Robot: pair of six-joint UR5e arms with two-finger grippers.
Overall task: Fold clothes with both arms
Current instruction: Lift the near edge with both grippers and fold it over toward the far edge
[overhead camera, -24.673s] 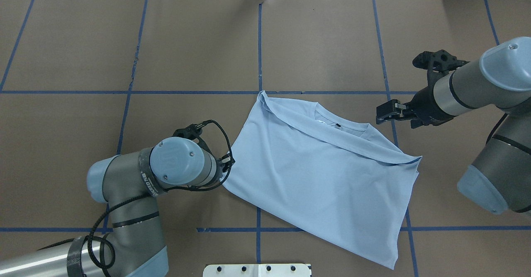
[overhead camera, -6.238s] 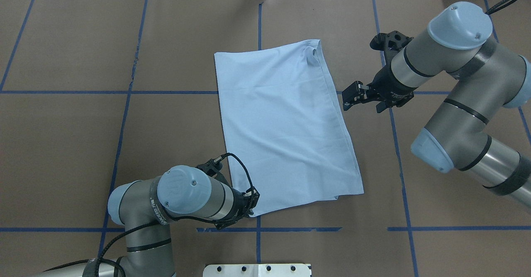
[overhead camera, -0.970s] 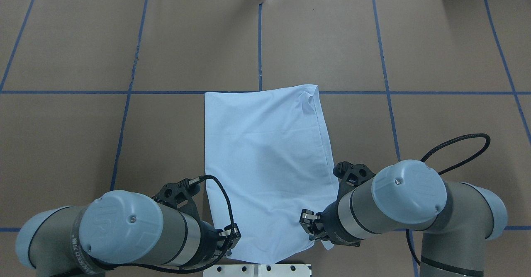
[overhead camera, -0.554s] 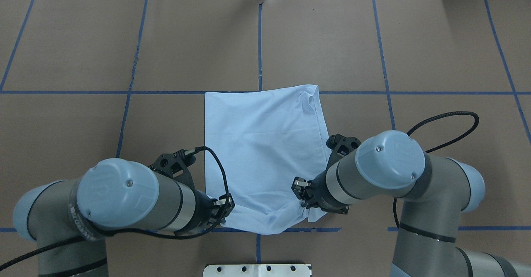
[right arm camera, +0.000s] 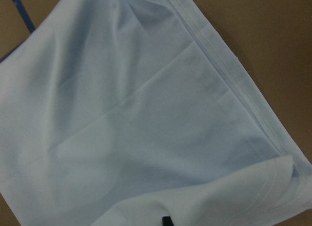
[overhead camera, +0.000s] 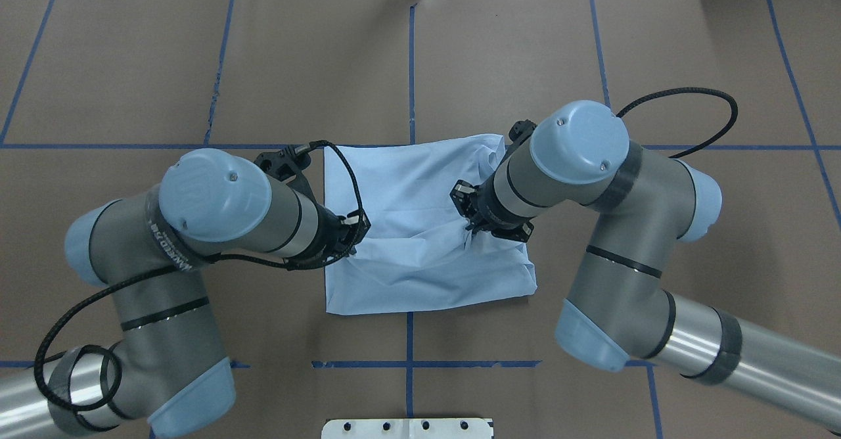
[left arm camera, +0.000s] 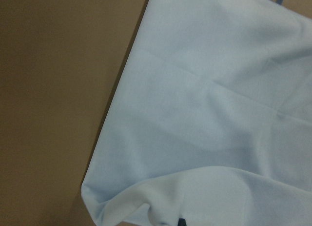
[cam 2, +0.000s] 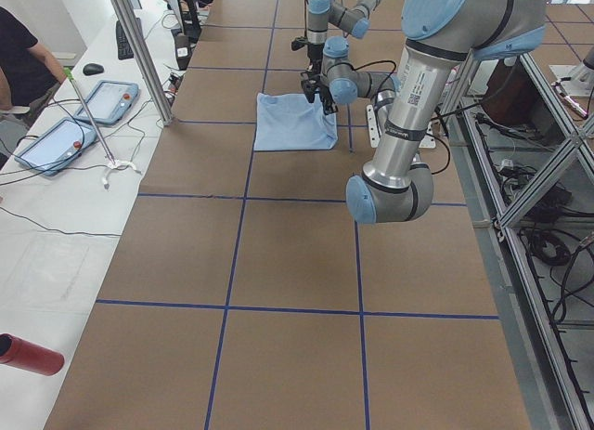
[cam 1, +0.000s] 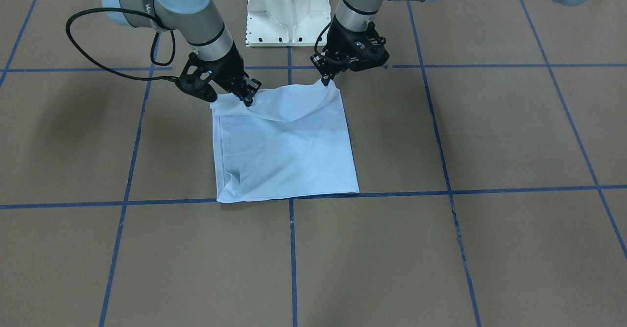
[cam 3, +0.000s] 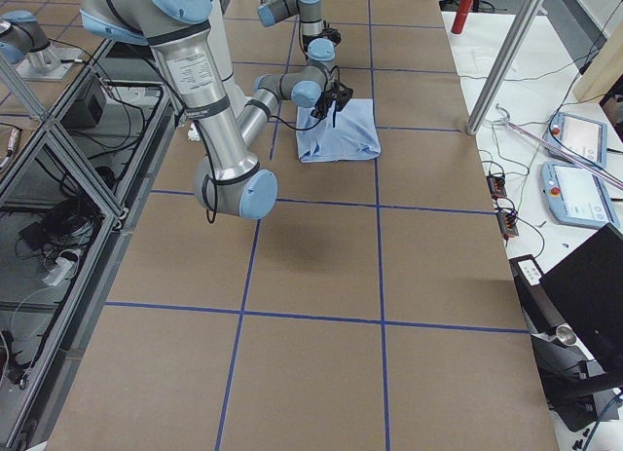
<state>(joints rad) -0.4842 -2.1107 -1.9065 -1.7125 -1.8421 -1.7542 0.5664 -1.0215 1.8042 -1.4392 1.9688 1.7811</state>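
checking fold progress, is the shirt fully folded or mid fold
Mid fold: left gripper and right gripper hold one edge of the shirt raised.

Overhead view looking down from behind the robot, front-facing view opposite, white pedestal [cam 1: 288, 9] at top centre, two side views far back along the tabletop [cam 2: 278, 254], wrist views pressed close over the T-shirt [left arm camera: 204, 113] (the one thing all six share)

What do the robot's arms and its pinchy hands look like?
The left arm and right arm are fat grey-silver tubes with pale blue rounded caps at the joints. A black ribbed cable loops beside each. The left gripper and right gripper are black, with two thin fingers.
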